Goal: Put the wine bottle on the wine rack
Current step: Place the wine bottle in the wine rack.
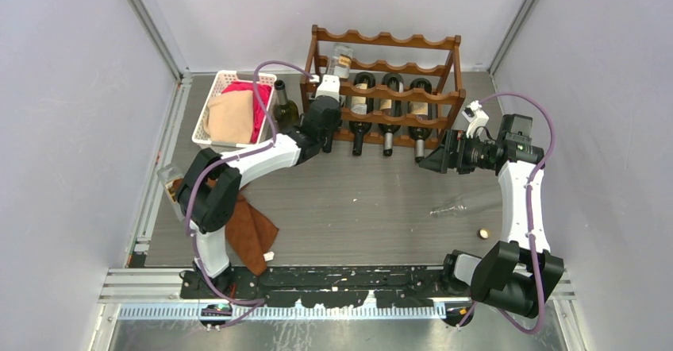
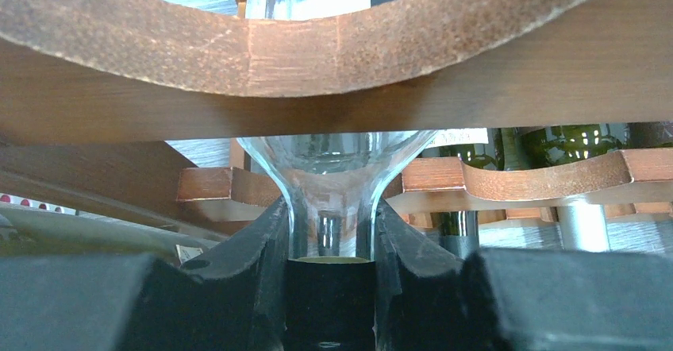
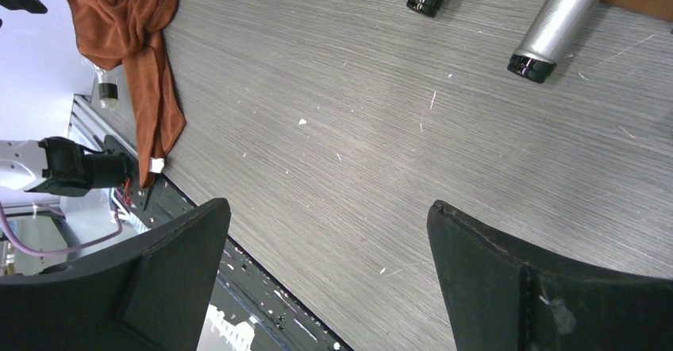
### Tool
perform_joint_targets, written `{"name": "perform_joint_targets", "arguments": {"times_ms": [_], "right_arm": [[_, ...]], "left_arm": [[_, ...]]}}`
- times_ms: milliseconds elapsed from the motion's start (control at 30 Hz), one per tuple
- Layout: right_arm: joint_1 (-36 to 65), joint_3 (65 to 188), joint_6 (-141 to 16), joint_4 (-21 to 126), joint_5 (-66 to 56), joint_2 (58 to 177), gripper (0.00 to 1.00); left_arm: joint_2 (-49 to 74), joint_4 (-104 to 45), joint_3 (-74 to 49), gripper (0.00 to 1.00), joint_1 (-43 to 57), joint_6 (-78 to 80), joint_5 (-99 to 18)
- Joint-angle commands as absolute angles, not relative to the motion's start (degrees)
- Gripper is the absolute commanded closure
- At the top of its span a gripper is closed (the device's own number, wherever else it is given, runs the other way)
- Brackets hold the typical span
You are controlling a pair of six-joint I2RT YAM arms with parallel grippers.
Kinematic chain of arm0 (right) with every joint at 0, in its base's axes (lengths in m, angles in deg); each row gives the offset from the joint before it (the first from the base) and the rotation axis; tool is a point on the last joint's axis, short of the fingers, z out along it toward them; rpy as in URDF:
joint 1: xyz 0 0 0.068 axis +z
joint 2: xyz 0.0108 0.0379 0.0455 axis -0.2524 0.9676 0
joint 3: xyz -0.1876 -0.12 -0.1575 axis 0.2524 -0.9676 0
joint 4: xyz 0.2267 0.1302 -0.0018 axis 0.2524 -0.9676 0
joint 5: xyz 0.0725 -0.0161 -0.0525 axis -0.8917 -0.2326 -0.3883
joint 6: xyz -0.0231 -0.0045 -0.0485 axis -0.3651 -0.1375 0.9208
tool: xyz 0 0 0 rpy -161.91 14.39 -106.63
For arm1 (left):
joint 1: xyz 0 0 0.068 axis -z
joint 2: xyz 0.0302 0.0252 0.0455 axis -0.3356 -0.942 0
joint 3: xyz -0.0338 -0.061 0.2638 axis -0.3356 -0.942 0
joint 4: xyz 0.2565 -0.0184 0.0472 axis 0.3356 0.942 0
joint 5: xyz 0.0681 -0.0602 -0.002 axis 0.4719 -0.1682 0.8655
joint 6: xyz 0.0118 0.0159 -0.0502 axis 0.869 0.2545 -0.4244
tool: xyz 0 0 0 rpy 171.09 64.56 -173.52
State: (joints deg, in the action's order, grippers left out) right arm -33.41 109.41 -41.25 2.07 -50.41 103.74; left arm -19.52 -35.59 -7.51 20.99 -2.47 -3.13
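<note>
Black fingers (image 2: 255, 265) around clear wine bottle (image 2: 329, 164) under scalloped wine rack (image 2: 333, 53)

The left arm (image 1: 262, 154) folds at its elbow and stretches forward and rightward, the left tool (image 2: 329, 228) clamped from both sides on the neck of the wine bottle (image 2: 337, 156). The right arm (image 1: 520, 196) rises from its base with the wrist turned leftward, the right tool (image 3: 325, 216) spread wide above the surface (image 3: 357, 129).

I see the wine bottle (image 2: 329, 164) as clear glossy glass, the wine rack (image 2: 317, 45) as matt, slightly rough reddish wood, the table (image 3: 381, 152) as matt grey woodgrain, the rag (image 3: 139, 25) as soft brown cloth.
</note>
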Motion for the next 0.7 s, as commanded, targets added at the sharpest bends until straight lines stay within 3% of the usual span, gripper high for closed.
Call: {"name": "perform_joint_targets", "arguments": {"times_ms": [0,233,433,667], "right_arm": [[-33.12,110.03,-41.31,3.73,-51.09,101.73,0.0],[-33.04,110.04,-41.22,3.64,-51.09,101.8,0.0],[-33.03,110.04,-41.16,3.48,-51.05,101.75,0.0],[-33.01,109.99,-41.12,3.35,-51.0,101.82,0.0]], "left_arm": [[-17.75,-51.39,-1.75,0.99,20.21,-1.44,1.21],[-18.62,-51.43,-1.42,0.94,19.94,-1.52,1.52],[-19.08,-51.6,-1.49,0.71,19.99,-1.94,2.44],[-19.17,-51.16,-1.4,0.55,19.94,-2.1,2.59]]}}
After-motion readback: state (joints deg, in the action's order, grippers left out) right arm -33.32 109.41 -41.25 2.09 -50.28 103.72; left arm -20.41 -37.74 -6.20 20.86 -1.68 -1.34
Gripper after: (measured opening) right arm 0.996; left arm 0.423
